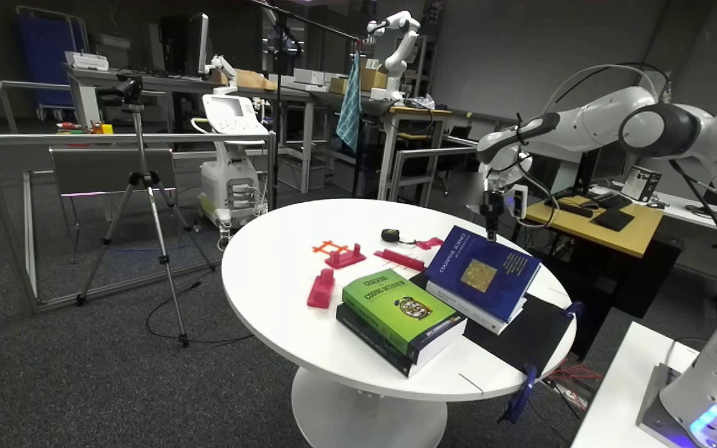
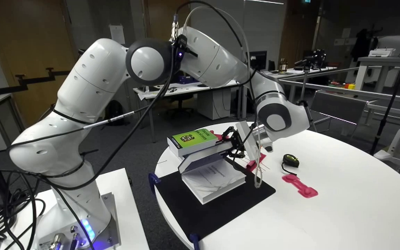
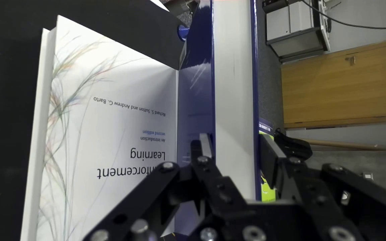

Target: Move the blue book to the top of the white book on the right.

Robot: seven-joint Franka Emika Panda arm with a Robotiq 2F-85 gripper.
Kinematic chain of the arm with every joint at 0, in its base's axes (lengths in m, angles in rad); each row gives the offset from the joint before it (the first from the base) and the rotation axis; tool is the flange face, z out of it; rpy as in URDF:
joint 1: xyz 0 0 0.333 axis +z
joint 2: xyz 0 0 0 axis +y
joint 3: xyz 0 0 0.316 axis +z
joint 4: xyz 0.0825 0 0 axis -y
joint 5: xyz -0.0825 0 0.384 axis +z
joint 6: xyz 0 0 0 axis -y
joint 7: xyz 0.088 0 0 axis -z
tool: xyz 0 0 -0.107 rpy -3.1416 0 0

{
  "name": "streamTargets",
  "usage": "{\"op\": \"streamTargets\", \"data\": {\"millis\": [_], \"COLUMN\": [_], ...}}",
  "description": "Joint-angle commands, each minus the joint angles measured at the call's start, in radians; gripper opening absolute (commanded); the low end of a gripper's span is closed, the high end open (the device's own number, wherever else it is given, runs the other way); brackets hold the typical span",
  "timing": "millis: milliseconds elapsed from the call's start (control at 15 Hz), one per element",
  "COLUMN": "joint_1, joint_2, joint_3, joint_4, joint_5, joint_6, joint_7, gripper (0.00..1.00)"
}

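The round white tabletop (image 1: 284, 267) carries the lot, and on it lies a black mat (image 2: 200, 218) with the white book (image 2: 214, 180) flat on top, title up. The blue book (image 1: 483, 272) leans at a slant above that white book, its front cover turned toward the green book (image 1: 396, 308) and the dark book (image 1: 371, 342) under it; its spine edge is low, apparently along the side of the white book nearest that pair, though how firmly it bears there is hard to tell. Its page edge is up in the air, and there the end effector (image 3: 236, 145) pinches the blue book — fingers (image 3: 207, 146) against both covers, pages between them. The step in hand, as I judge it, is the placing: the blue book is about where it belongs but tilted, not yet lying flat. The next move likely calls for swinging the raised edge down and away from the green book, without letting the spine edge slip off the white book's side. One finger sits on the underside, between the two books — so the letting-go probably wants to be low and gentle, with the end effector drawing straight back afterwards so that the blue book drops only a little and lands square.
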Motion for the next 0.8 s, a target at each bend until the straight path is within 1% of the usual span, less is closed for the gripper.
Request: {"op": "streamTargets", "data": {"millis": [0,467,533,733], "joint_1": [-0.009,-0.013,-0.013,-0.024], "joint_2": [0.006,0.021,0.021,0.026], "joint_3": [0.013,0.013,0.013,0.016], "joint_4": [0.003,0.004,0.004,0.002], "joint_5": [-0.01,-0.015,-0.015,-0.002], "joint_6": [0.012,0.023,0.023,0.029], "joint_7": [0.005,0.004,0.004,-0.004], "gripper": [0.4,0.4,0.15,0.15]}}
